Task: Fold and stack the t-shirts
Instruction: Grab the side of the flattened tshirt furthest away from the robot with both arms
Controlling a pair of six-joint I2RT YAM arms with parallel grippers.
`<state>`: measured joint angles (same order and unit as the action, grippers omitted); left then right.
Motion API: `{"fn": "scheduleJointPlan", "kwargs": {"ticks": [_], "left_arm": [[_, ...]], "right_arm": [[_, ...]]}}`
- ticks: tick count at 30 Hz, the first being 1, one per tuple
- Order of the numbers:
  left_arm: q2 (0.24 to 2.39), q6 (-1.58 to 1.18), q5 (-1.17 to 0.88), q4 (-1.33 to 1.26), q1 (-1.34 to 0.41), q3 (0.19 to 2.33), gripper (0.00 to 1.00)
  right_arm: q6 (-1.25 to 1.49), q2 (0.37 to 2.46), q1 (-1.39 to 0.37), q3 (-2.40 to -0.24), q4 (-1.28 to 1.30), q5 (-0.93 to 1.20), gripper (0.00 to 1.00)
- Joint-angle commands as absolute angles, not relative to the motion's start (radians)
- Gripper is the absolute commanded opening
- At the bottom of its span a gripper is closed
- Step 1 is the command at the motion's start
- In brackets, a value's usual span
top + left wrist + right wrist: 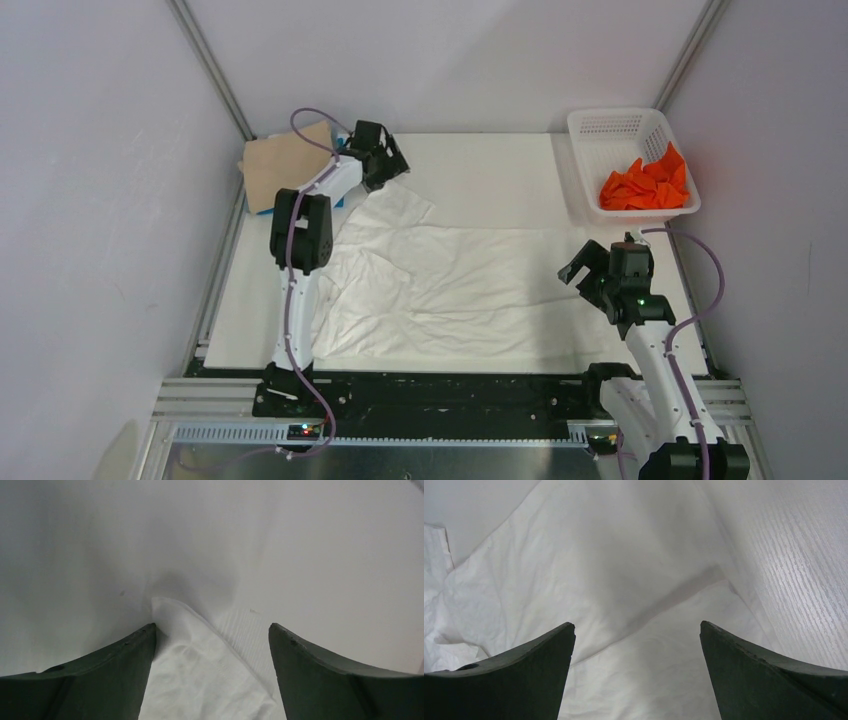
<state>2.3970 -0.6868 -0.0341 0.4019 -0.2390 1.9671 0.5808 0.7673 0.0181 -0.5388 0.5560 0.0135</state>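
White t-shirt [450, 280]: spread wrinkled across the table, reaching from under the left gripper to under the right gripper.
Left gripper [385, 165]: fingers apart, clamped on nothing, low over the shirt's far left corner.
Left wrist view: a pointed corner of the white t-shirt [200, 665] lies between the spread fingers of the left gripper [212, 627], closer to the finger at the view's left side; bare table beyond the tip.
Right gripper [598, 272]: fingers apart, holding nothing, raised above the shirt's right edge.
Right wrist view: creased white t-shirt [589, 580] fills the space below and ahead of the right gripper [637, 625]; bare table to its right.
Beige-tan t-shirt [285, 165]: folded flat just to the left of the left gripper.
Blue t-shirt [262, 212]: only a sliver shows, under the beige one.
Orange t-shirt [645, 185]: crumpled in the basket [620, 120], beyond the right gripper.
Table [480, 165]: white, bare strip beyond both grippers.
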Motion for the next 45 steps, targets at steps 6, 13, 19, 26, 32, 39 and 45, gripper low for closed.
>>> {"fn": "scheduleJointPlan", "kwargs": {"ticks": [6,13,19,26,32,39,45], "left_arm": [[2.371,-0.610,-0.011,0.515,-0.283,1.954,0.52],[2.366,-0.553,0.029,0.532,-0.284,1.959,0.09],[2.360,-0.493,0.068,0.533,-0.284,1.958,0.00],[2.328,-0.397,0.055,0.531,-0.284,1.953,0.00],[2.280,-0.354,0.029,0.528,-0.287,1.935,0.00],[2.223,-0.325,0.032,0.513,-0.293,1.889,0.00],[2.194,-0.314,0.035,0.498,-0.293,1.853,0.00]], "right_arm": [[0.556,0.771,0.027,-0.569,0.544,0.021,1.00],[0.545,0.779,0.029,-0.566,0.553,-0.028,0.99],[0.548,0.784,0.031,-0.568,0.546,-0.078,0.98],[0.548,0.947,-0.052,-0.684,0.523,-0.220,0.98],[0.665,1.241,-0.138,-0.925,0.521,-0.457,0.92],[0.687,1.676,-0.216,-1.272,0.626,-0.570,0.91],[0.704,2.026,-0.258,-1.651,0.882,-0.687,0.91]]}}
